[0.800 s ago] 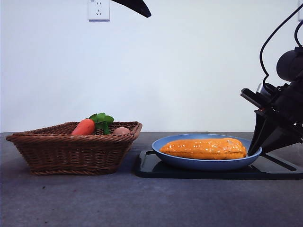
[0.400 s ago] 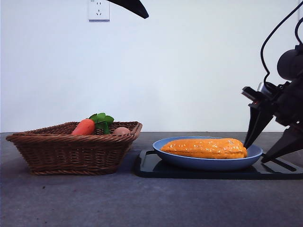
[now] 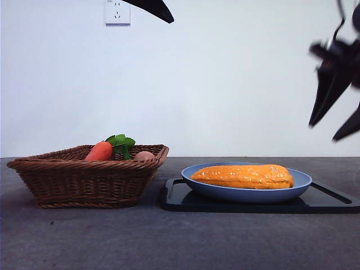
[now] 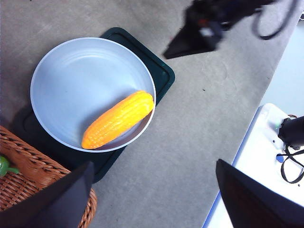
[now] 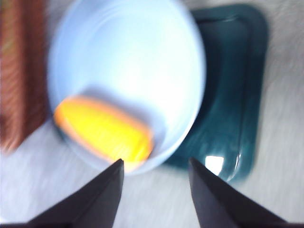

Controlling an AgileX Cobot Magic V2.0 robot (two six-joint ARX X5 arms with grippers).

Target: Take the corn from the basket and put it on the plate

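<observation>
The long orange-yellow corn (image 3: 242,176) lies flat in the light-blue plate (image 3: 242,194), with nothing holding it. From above, the corn (image 4: 118,119) rests against the plate's (image 4: 80,76) rim. My right gripper (image 3: 322,133) hangs open and empty, high above the plate's right end; its blurred wrist view looks down past its jaws (image 5: 155,161) on the corn (image 5: 104,130) and plate (image 5: 133,57). My left gripper (image 4: 154,164) is open and waits high above the table. The basket (image 3: 84,180) stands left of the plate.
The plate sits on a flat black tray (image 3: 180,201). In the basket lie a red-orange carrot (image 3: 100,151) with green leaves (image 3: 121,140) and a pale round thing (image 3: 144,155). A white device (image 4: 266,156) with cables stands beyond the table's edge.
My right gripper has risen from beside the plate's right rim to well above it, jaws open. The corn and plate have stayed put.
</observation>
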